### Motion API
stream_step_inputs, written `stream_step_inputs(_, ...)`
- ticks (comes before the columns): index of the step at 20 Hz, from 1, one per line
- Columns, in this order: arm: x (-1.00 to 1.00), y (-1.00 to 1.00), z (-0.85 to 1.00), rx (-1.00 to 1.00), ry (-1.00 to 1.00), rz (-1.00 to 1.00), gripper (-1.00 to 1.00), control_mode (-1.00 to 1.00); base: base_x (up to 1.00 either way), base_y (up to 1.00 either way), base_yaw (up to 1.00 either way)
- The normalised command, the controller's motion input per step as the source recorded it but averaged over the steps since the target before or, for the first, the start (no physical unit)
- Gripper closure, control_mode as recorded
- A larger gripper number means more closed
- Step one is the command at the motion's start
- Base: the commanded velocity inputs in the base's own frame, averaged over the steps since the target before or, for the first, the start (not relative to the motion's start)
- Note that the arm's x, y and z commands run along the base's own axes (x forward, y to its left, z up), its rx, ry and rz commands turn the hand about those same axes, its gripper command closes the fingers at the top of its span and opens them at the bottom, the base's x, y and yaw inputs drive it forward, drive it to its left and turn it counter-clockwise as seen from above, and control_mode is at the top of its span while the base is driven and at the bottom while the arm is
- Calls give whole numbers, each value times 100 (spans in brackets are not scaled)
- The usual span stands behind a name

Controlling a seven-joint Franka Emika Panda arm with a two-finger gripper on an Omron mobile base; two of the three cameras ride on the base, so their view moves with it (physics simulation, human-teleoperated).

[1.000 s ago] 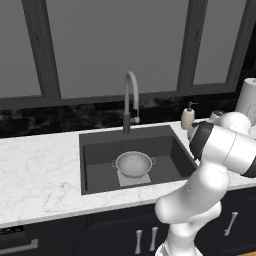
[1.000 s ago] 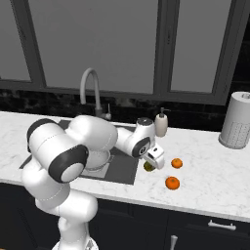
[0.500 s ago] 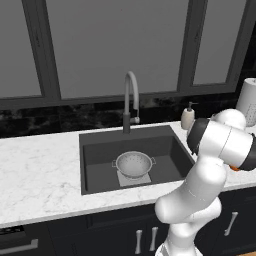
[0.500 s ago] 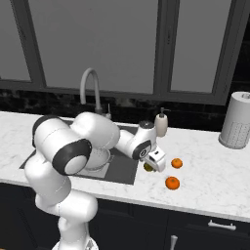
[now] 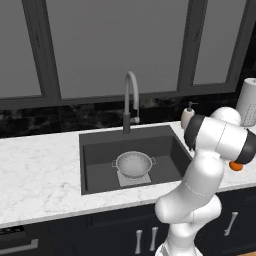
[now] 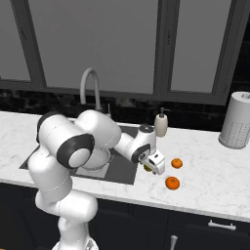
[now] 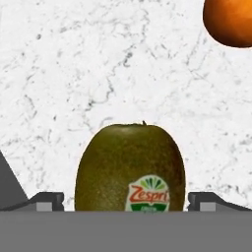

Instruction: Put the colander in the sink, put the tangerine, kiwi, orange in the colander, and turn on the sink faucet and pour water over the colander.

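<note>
1. We see the kiwi (image 7: 130, 167) on the marble counter (image 7: 74, 74), between the gripper (image 7: 126, 201) fingers, which stand apart on either side, not yet touching it.
2. We judge it light, firm and rounded; grip across its middle.
3. The colander (image 5: 133, 164) sits empty in the sink (image 5: 100, 150).

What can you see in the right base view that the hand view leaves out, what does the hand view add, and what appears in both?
Right base view alone: the sink with the colander in it, the sink faucet, a soap bottle, a paper towel roll, and one of the two orange fruits, the tangerine and the orange.

Hand view alone: a Zespri sticker on the kiwi, which sits between the fingertips.

Both: the kiwi, the gripper, the white marble counter, and at least one orange fruit.
</note>
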Motion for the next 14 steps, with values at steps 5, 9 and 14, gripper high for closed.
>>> stream_step_inputs(5, 10, 0, -5, 0, 0, 0, 100, -100, 0, 0, 0)
stream_step_inputs(9, 8, 0, 0, 0, 0, 0, 100, -100, 0, 0, 0)
stream_step_inputs(14, -6, 2, 2, -1, -5, 0, 100, -100, 0, 0, 0)
